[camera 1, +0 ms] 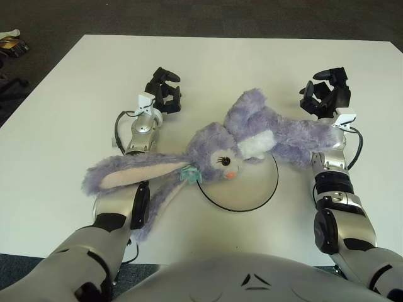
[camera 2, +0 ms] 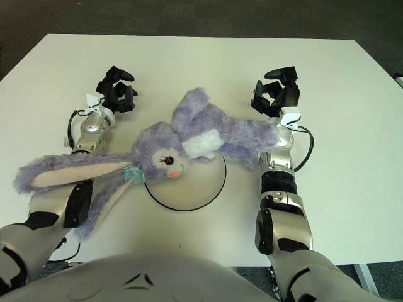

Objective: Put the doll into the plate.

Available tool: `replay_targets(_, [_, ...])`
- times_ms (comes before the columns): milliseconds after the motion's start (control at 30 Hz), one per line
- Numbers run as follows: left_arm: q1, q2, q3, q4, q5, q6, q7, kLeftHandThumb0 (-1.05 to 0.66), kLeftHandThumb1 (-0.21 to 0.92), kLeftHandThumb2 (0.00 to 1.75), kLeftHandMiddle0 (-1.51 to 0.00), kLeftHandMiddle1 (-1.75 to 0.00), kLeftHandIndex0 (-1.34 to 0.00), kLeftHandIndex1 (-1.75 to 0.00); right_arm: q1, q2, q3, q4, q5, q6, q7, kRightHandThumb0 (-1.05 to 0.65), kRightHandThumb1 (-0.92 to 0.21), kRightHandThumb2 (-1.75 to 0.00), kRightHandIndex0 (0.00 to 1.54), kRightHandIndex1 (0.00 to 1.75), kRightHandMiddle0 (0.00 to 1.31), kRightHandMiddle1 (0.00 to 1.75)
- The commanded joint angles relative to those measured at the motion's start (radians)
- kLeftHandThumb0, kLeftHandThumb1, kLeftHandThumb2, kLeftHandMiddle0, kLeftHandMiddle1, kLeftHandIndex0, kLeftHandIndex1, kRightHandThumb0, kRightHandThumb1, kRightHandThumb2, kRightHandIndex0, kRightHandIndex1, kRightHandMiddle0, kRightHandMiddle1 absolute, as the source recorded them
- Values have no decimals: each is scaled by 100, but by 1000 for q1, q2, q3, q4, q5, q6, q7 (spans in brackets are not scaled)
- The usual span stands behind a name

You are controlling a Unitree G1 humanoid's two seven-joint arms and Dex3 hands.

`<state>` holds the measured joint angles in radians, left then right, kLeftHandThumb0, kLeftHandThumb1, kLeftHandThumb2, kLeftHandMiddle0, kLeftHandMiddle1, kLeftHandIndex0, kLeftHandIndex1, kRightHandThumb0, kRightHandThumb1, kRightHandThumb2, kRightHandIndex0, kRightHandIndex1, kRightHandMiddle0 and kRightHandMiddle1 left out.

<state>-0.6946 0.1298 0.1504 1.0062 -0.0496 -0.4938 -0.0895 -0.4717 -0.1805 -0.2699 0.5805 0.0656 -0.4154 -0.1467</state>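
A purple plush rabbit doll (camera 1: 252, 135) lies across the round white plate (camera 1: 255, 189), its head over the plate's left rim. Its long ears (camera 1: 132, 176) drape over my left forearm, and one leg (camera 1: 308, 135) lies against my right wrist. My left hand (camera 1: 165, 91) is up and to the left of the doll, apart from it, fingers relaxed and holding nothing. At the doll's far right my right hand (camera 1: 324, 94) stands just beyond the leg, fingers curled and empty.
The white table (camera 1: 75, 113) runs wide on both sides, with its far edge at the top and dark floor beyond. Small objects (camera 1: 12, 43) lie on the floor at the far left. Cables (camera 1: 118, 129) loop beside each wrist.
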Motion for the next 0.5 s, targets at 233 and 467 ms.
replay_targets(233, [0, 9, 21, 37, -22, -52, -23, -1, 37, 127, -47, -175, -45, -175, 43, 18, -4, -38, 39, 77, 23, -1, -59, -88, 49, 142, 35, 175])
replay_targets(467, [10, 15, 33, 48, -37, -27, -33, -1, 36, 128, -47, -175, -45, -175, 63, 19, -7, -88, 73, 134, 55, -1, -57, -90, 54, 141, 34, 175])
